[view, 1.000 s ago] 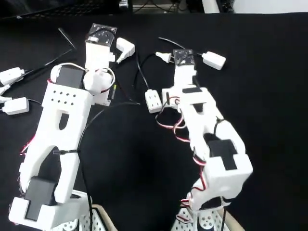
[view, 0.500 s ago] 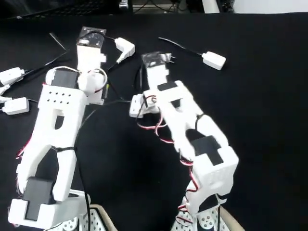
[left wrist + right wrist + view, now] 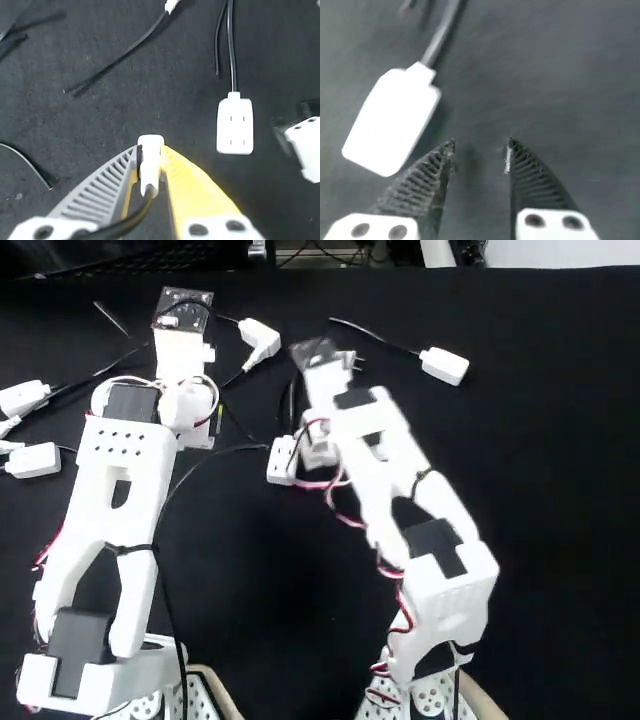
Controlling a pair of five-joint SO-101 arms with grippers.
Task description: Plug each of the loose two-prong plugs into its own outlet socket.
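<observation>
Over the far-left part of the black table [image 3: 560,490], I am seeing the left arm [image 3: 120,470] stretching straight away from its base, with its wrist reaching close to the far edge. Its wrist camera is showing the left gripper [image 3: 150,149] clamping a white two-prong plug [image 3: 150,167] between a grey finger and a yellow one. The plug is lying lengthwise along the gripper's own line. Its rounded head is poking out past the fingertips and its black cable is trailing back toward the wrist; the prongs are hidden from me. Near the plug but apart from it, an outlet socket [image 3: 235,125] is lying flat with its slotted face turned up. Its long axis is running in line with the black cable leaving its far end.

Across the middle of the table, the right arm [image 3: 400,490] is leaning diagonally toward the left arm's wrist. The right gripper [image 3: 480,145] is sitting with its fingers spread and nothing between them. A white block [image 3: 390,122] on a dark cable is lying just beside one fingertip, outside the gap, with its long axis in line with its cable. I cannot tell whether it is a plug or a socket. From the high camera, a white socket strip [image 3: 282,460] is lying right against the right arm's forearm. A white adapter [image 3: 445,365] is resting well apart, toward the far right.
</observation>
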